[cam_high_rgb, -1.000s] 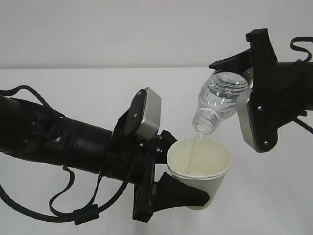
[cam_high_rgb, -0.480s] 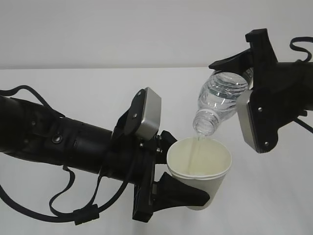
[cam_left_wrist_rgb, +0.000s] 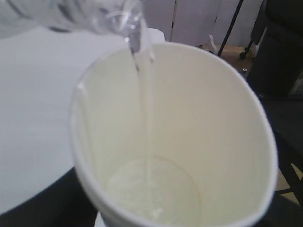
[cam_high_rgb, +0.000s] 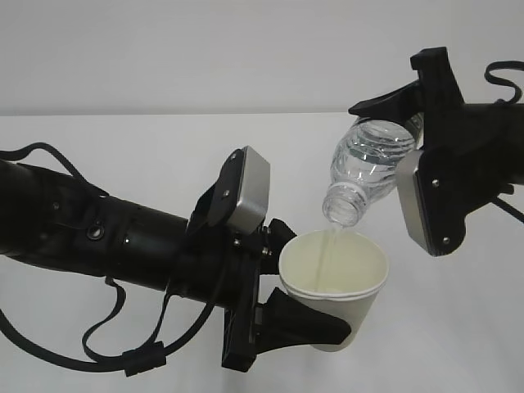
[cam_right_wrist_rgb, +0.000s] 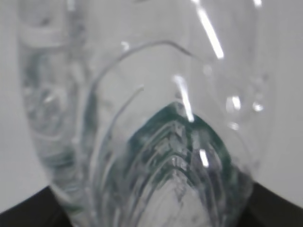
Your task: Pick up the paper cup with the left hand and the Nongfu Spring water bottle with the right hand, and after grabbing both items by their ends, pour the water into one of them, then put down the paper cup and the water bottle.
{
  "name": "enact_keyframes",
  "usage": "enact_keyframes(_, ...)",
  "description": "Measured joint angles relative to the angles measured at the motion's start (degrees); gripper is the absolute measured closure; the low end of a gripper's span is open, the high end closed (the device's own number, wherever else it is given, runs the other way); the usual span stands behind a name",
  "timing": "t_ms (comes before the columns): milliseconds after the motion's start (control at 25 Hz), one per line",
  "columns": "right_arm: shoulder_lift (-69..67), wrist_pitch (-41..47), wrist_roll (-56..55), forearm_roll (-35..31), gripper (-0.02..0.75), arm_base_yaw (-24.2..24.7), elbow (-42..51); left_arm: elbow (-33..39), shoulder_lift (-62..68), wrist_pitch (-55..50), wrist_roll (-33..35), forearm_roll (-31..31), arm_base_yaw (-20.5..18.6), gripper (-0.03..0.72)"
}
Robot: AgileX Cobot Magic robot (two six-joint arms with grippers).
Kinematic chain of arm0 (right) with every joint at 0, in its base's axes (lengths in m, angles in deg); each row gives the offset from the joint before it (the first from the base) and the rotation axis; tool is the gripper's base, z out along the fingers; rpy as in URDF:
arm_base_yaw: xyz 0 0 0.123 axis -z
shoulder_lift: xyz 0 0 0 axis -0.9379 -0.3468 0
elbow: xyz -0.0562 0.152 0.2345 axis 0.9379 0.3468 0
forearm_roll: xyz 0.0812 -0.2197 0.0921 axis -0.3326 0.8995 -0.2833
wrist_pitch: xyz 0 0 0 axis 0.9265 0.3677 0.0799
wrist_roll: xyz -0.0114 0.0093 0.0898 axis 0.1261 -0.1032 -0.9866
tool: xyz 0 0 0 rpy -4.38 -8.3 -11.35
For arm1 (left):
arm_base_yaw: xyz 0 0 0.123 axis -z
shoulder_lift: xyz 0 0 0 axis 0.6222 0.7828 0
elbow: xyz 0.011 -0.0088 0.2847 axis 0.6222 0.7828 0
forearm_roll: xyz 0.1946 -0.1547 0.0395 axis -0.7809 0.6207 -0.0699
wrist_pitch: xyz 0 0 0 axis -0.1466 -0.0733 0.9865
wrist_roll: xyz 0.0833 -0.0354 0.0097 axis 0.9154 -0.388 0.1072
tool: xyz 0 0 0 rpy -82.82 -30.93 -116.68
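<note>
Now right hand raised, bottle tipped

My left hand sits low on the left with the paper cup between its fingers, mouth up. My right hand is up on the right, with the Nongfu Spring water bottle tilted neck-down above the cup's far rim. The water falls from its neck into the cup, above the table.

Soft, even, bright light – glare streaks on the close-up, blurred water bottle, both wrist views soft-focused.
</note>
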Motion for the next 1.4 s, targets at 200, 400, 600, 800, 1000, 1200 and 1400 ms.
enact_keyframes(200,0.0,0.0,0.23,0.0,0.276,0.0,0.0,0.0,0.0,0.0,0.0,0.0,0.0,0.211)
enact_keyframes(400,0.0,-0.07,0.34,0.0,0.276,0.0,0.0,0.0,0.0,0.0,0.0,0.0,0.0,0.211)
enact_keyframes(600,0.0,-0.21,0.45,0.0,0.276,0.0,0.0,0.0,0.0,0.0,0.0,-0.03,0.0,0.212)
enact_keyframes(800,0.0,-0.21,1.22,0.0,0.276,0.0,0.0,0.0,0.0,0.0,0.0,-0.13,0.0,0.212)
enact_keyframes(1000,0.0,-0.21,1.32,-0.15,0.276,0.0,0.0,0.0,0.0,0.0,0.0,-0.13,0.0,0.213)
enact_keyframes(1200,0.0,-0.25,1.44,-0.25,0.277,0.0,0.0,0.0,0.0,0.0,0.0,-0.13,0.0,0.213)
enact_keyframes(1400,0.0,-0.25,1.44,-0.38,0.277,0.0,0.0,0.0,0.0,0.0,0.0,-0.13,0.0,0.213)
